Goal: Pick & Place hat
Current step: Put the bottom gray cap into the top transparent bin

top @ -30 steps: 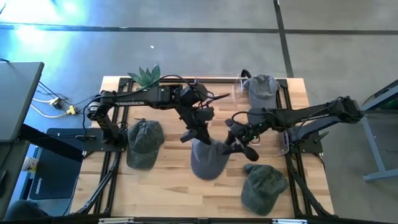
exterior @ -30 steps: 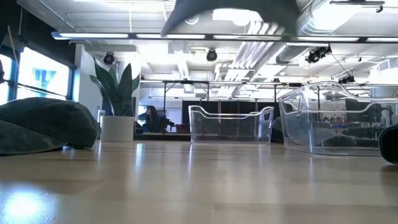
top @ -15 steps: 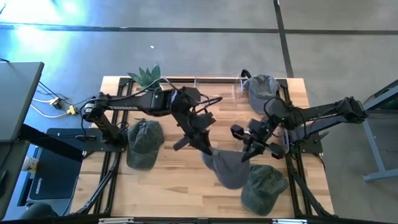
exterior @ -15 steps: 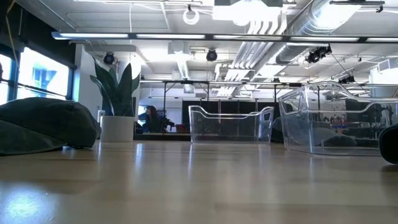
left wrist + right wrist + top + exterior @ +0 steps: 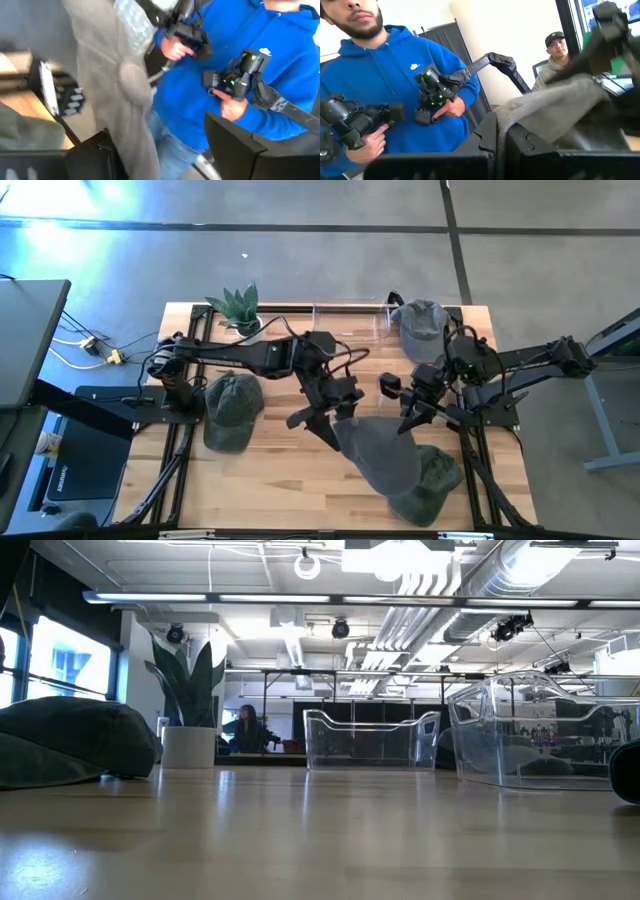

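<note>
A grey hat (image 5: 382, 452) hangs spread out between my two grippers over the table's near right part. My right gripper (image 5: 408, 418) is shut on its right end. My left gripper (image 5: 320, 420) stands open at its left end, and in the left wrist view the grey hat (image 5: 127, 85) hangs between the parted fingers. The grey hat's lower part overlaps a green hat (image 5: 432, 480) lying on the table. A second green hat (image 5: 232, 408) lies at the left. Another grey hat (image 5: 420, 320) lies on the table at the far right. My right gripper pinches a bunched fold of the grey cloth (image 5: 509, 116) between its two fingers (image 5: 485, 142), at the hat's right end. The hat trails away from the fingers toward my left gripper. Whether its lower part rests on the green hat cannot be told. My left gripper: whether its open fingers (image 5: 85, 157) still touch the hat cannot be told.
A potted plant (image 5: 236, 304) stands at the far left and clear bins (image 5: 370, 740) line the far edge. A person in a blue hoodie (image 5: 395, 85) holding hand controllers stands beyond the table, and a second person in a cap (image 5: 555, 55) sits behind.
Both grippers have carried the grey hat from the table's middle toward its near right, over the green hat. My right gripper has shut on the hat. My left gripper has opened and the hat has spread out longer.
</note>
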Robot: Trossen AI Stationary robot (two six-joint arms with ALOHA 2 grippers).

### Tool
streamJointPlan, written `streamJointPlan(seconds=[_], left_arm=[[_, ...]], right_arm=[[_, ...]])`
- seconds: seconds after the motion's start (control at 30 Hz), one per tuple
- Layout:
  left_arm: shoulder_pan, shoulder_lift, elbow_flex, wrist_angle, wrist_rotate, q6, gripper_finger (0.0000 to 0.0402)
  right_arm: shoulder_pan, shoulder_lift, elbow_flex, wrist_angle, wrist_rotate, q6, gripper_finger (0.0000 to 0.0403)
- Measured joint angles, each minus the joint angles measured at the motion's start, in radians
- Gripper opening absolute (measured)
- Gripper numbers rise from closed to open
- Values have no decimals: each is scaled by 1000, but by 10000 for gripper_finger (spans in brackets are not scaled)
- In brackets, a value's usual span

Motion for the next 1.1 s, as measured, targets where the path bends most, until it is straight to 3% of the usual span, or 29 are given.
streamJointPlan(seconds=[0.13,0.27,0.53,0.73,0.87,1.1], left_arm=[[-7,-1,0,49,31,-58,190],[-29,-29,-1,110,50,-94,136],[-30,-66,1,201,-82,-94,14],[-18,-65,1,197,-84,-145,12],[-18,-65,1,159,-86,-146,2],[-18,-67,1,93,-106,-143,1]], right_arm=[[0,-40,0,-3,10,41,2],[13,-83,0,-9,31,44,3],[46,-105,0,-5,62,19,6],[44,-73,0,-23,120,55,24],[31,-59,0,-95,133,92,67],[21,-56,0,-118,229,53,198]])
